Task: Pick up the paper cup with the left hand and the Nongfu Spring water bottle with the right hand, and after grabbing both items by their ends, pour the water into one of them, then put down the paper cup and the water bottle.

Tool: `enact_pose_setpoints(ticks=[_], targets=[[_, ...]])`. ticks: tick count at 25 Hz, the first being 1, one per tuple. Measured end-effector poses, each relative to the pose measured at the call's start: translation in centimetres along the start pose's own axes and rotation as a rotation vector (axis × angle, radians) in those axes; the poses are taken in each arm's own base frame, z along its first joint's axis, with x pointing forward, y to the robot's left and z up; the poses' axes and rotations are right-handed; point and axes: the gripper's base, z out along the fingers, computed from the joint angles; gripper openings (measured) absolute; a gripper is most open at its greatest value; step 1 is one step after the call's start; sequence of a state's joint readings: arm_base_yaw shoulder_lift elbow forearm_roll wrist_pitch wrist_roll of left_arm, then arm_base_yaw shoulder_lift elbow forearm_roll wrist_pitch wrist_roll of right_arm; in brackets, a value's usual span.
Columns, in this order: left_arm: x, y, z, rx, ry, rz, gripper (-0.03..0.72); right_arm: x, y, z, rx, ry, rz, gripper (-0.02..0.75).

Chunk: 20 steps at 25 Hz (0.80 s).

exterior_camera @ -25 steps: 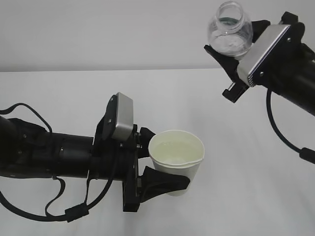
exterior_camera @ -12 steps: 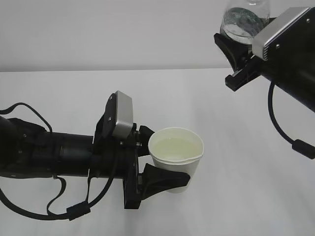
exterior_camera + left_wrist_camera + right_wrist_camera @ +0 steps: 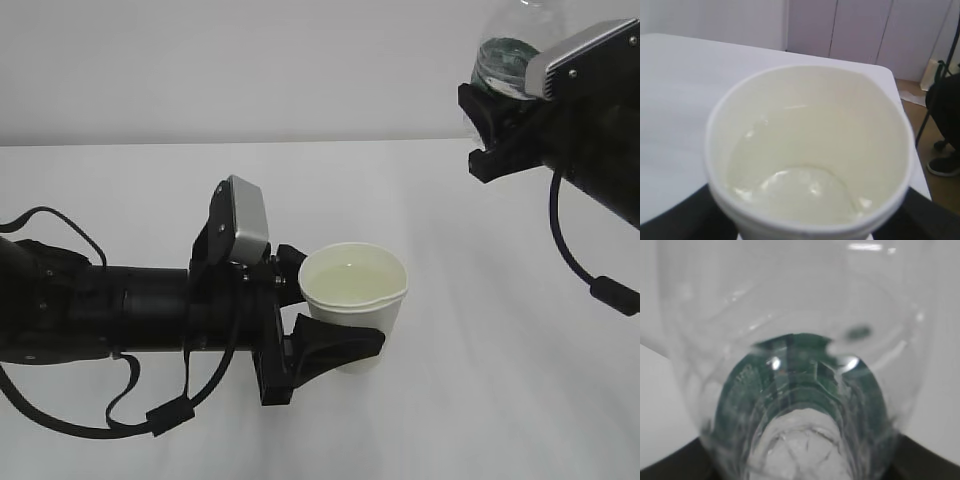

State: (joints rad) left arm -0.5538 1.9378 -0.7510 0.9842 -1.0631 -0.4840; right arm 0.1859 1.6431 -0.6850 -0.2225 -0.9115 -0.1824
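While the paper cup [image 3: 354,318] stands upright, the Nongfu Spring water bottle [image 3: 512,50] points upward.

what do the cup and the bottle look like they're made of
The cup: apparently paper, matte off-white with a rolled rim, opaque wall, pale yellowish inside.
The bottle: apparently thin clear plastic, glossy, with ribs and bright highlights in the right wrist view, and a dark green label showing through its wall.

Bottle [image 3: 512,48] righted, now partly out of frame.
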Motion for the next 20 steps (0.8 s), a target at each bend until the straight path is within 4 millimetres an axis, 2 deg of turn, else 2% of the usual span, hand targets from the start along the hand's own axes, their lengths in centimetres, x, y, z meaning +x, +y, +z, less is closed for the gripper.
enact_pose_setpoints(ticks=[20], targets=[[-0.9, 2.4, -0.4, -0.258, -0.127, -0.163, 0.503, 0.8, -0.5, -0.1, 0.056, 0.079, 0.12, 0.416]])
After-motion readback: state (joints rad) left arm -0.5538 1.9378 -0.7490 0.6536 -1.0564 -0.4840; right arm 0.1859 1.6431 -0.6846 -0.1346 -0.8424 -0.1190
